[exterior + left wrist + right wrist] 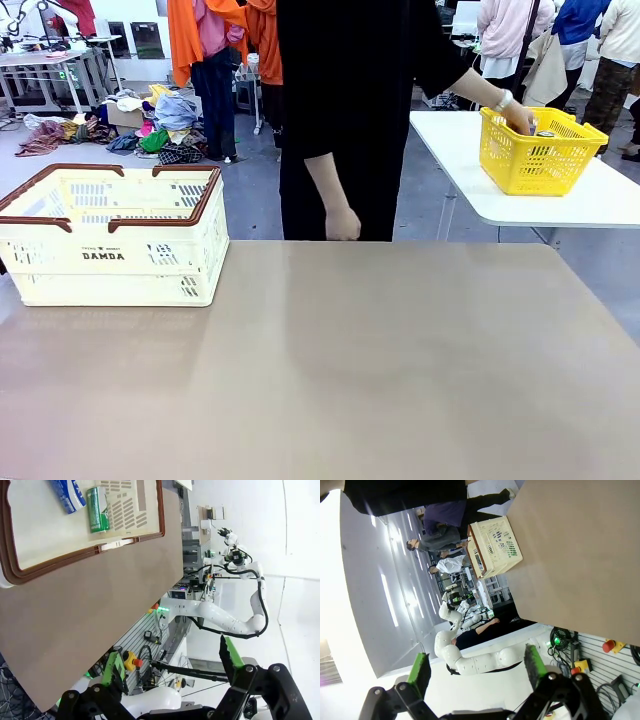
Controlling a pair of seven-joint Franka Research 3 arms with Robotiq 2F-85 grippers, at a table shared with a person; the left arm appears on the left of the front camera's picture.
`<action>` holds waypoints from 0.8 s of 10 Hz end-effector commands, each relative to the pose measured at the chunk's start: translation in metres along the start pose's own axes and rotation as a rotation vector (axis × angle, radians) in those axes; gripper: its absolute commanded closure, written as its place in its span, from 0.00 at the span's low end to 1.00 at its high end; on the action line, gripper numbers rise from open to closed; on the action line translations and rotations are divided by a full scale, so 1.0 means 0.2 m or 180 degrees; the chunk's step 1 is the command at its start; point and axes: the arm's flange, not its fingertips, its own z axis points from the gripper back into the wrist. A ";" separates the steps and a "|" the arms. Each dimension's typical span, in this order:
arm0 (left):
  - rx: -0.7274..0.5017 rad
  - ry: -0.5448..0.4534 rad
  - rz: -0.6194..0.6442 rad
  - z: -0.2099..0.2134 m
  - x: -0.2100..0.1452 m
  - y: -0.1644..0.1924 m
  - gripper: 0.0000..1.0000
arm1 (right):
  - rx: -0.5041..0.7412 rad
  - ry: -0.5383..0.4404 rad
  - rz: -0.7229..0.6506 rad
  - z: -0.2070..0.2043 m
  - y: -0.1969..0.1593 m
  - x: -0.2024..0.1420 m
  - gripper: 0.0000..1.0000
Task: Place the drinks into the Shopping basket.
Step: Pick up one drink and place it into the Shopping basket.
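Left wrist view, green can [98,509], blue can [69,494] inside Shopping basket [40,535]

We hold our left end effector [172,660] and right end effector [477,667] with jaws spread wide, both empty.

Baskets: two. One cream Shopping basket [60,272], far left on my desk [350,370]; one yellow basket [535,168], far right on a second desk [600,205]. Drinks in the Shopping basket: two, one green can [98,510], one blue can [69,492]. My claws: two, left claw [170,655], right claw [477,656].
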 end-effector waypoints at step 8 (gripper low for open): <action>-0.0013 0.0003 0.0033 -0.02 -0.03 -0.01 0.00 | 0.0049 0.0013 -0.0019 0.01 0.03 0.00 0.00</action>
